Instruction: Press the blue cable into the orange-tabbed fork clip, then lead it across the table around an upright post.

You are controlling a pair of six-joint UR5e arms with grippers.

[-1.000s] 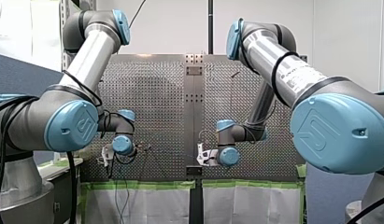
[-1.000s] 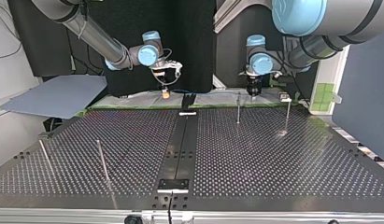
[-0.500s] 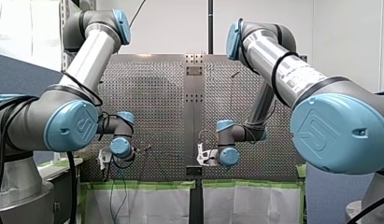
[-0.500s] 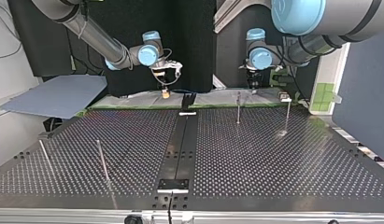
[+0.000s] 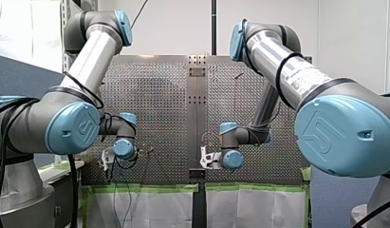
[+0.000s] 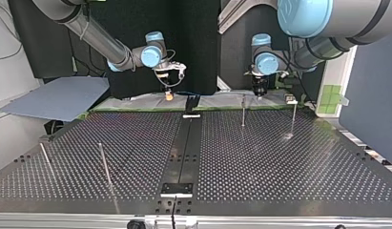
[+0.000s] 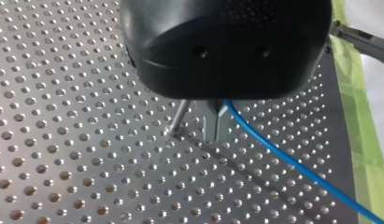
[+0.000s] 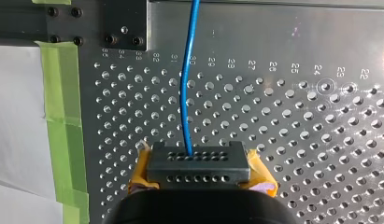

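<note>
Across our perforated bench (image 6: 260,157), green tape (image 8: 63,126) lining its edge and an upright post (image 7: 180,117) just beside our left tool (image 7: 216,136), the blue cable (image 8: 187,93) runs from our right tool (image 8: 199,163), clenched on it between yellow pads (image 8: 260,175), to the left tool, which appears clamped on it too.

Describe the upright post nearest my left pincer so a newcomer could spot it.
In the top view, start at the dark centre strip. Right of its far end stands the post, beside my left pincer; it is closer to the strip than the other post.
</note>
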